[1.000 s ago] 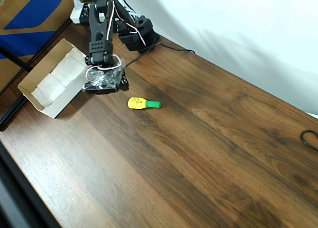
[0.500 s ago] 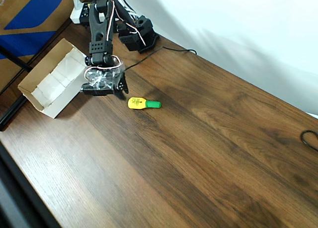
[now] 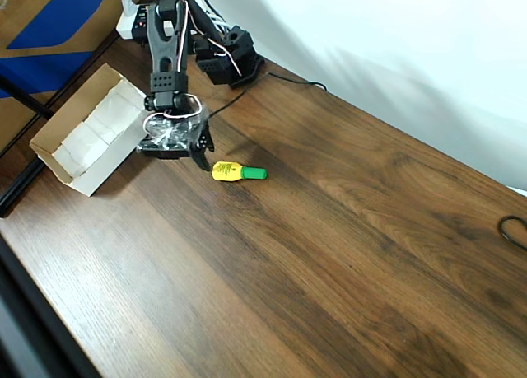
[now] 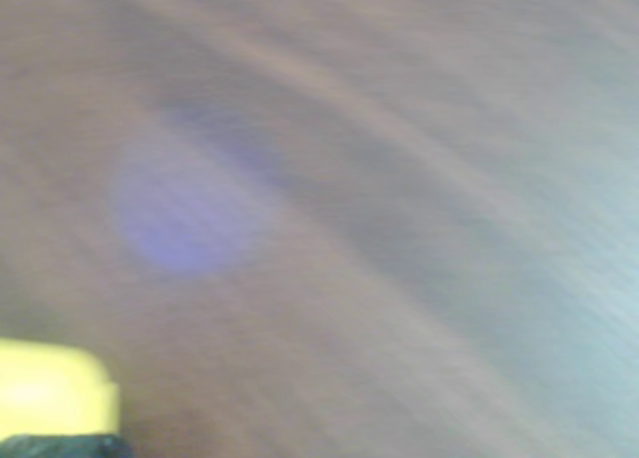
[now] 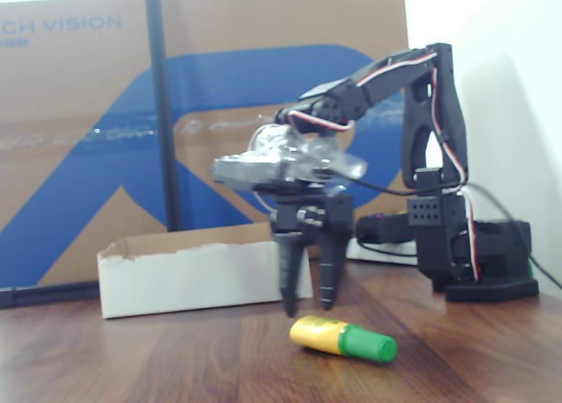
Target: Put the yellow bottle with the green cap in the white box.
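1. Left side, overhead view: white box (image 3: 85, 139) sits on the wood table (image 3: 346, 254) near the table's left edge, open top, nothing visible inside. Blue-and-brown cardboard (image 3: 49, 24) lies beyond it at the top-left corner.
2. Fixed view: same box (image 5: 189, 269) at left, w/ the big cardboard sheet (image 5: 97, 140) standing behind it and a dark upright pole (image 5: 163, 104) in front of the sheet.
3. Next right, overhead view: black arm (image 3: 169, 49) reaches down from the back edge; claw (image 3: 203, 151) is just right of the box, tips pointing at the table.
4. Fixed view: claw (image 5: 309, 310) hangs w/ fingers (image 5: 330, 271) spread apart, tips just above the table, nothing between them.
5. Bottle (image 3: 237, 172) lies on its side on bare table, just right of the claw in the overhead view, not touching it; green cap points right. It's outside the box, well apart from it.
6. Fixed view: bottle (image 5: 342, 337) lies in front of the claw tips, cap to the right.
7. Wrist view: blurred; yellow patch at bottom-left corner is the bottle (image 4: 55, 388).
8. Far right, overhead view: black cable loop (image 3: 515, 230) at the table edge.
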Robot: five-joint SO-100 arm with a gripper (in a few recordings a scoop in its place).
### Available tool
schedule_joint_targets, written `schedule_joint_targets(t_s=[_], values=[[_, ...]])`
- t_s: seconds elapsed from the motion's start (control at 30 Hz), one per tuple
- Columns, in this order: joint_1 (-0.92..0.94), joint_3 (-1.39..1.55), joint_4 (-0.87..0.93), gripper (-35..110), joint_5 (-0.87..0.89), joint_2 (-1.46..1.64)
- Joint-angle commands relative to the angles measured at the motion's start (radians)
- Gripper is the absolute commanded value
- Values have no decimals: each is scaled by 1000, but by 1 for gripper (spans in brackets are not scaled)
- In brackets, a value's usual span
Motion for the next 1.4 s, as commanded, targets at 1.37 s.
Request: schedule_joint_targets(t_s=[1.37], values=[[-150, -86, 67, 33, 104, 74]])
